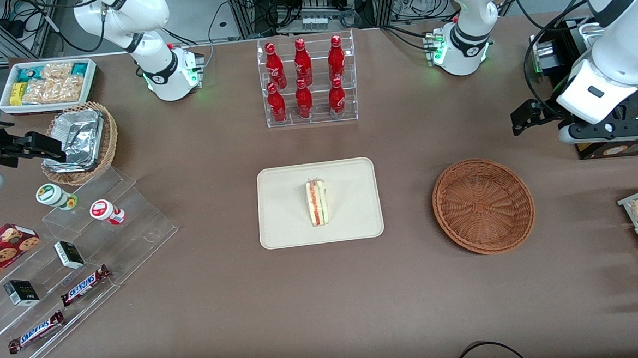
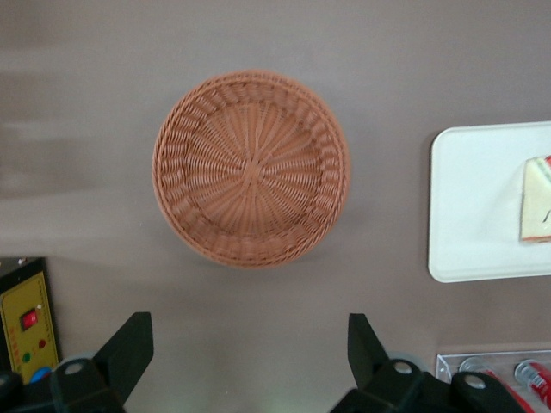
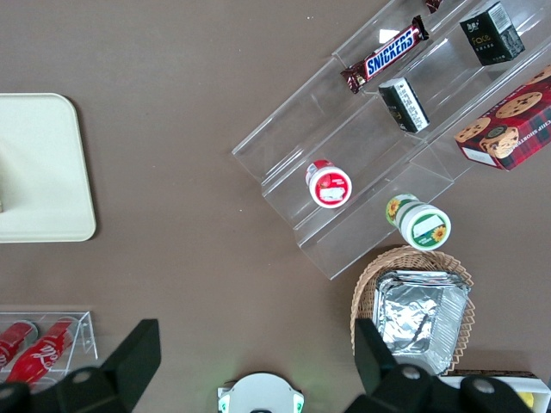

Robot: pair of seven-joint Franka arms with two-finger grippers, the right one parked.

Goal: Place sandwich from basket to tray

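Brown tabletop, crowded at both ends with snack displays. Cream tray at centre, well apart from the fingers, toward the parked arm's end. Round wicker basket below the fingers and nearer the front camera, nothing in it. Bottle rack holding red bottles, farther from the front camera than the tray. Gripper raised high over the tabletop at the working arm's end, fingers spread wide, nothing between them. Sandwich lying on the tray near its middle, far from the fingers. Task apparently done. Little risk from here: a low sweep of the arm could clip the basket rim and skid it; a return toward the tray could nudge the sandwich off.
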